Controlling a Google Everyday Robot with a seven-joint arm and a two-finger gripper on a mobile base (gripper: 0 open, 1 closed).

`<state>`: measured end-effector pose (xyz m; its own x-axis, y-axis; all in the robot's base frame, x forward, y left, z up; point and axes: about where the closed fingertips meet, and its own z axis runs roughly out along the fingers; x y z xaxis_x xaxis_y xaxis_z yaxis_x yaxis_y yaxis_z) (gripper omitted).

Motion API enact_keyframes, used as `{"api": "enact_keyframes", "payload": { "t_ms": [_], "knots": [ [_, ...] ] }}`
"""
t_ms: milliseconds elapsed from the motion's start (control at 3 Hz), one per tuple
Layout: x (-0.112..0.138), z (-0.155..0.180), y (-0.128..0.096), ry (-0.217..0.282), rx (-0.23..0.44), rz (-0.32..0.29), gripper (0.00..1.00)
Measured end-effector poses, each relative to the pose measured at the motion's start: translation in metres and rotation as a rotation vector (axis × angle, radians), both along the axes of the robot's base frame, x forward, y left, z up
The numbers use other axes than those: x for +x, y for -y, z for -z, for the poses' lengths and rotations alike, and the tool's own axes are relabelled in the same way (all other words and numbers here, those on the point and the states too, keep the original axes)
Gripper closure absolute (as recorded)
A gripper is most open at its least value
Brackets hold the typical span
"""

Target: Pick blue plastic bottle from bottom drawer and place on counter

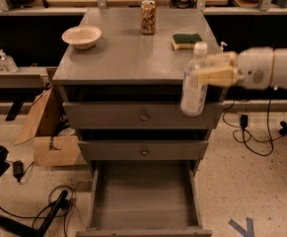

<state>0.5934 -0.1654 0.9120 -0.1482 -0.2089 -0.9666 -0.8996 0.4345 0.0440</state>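
Note:
My gripper (206,69) comes in from the right and is shut on the blue plastic bottle (193,85), a clear bottle with a white cap, held upright. The bottle hangs in front of the counter's (133,53) right front corner, its cap above the counter edge and its base level with the top drawer front. The bottom drawer (144,201) stands pulled open below, its grey floor bare.
On the counter stand a white bowl (82,36), a brown patterned can (148,17) and a green-yellow sponge (187,40). Two closed drawers with round knobs (144,116) sit above the open one. A cardboard box (54,132) and cables lie on the floor at left.

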Motion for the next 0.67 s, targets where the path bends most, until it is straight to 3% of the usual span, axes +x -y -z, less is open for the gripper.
{"api": "enact_keyframes", "payload": {
  "t_ms": [333, 667],
  "knots": [
    [0.023, -0.059, -0.013, 0.030, 0.008, 0.022, 1.00],
    [0.074, -0.101, -0.034, 0.053, 0.034, 0.045, 1.00]
  ]
}}
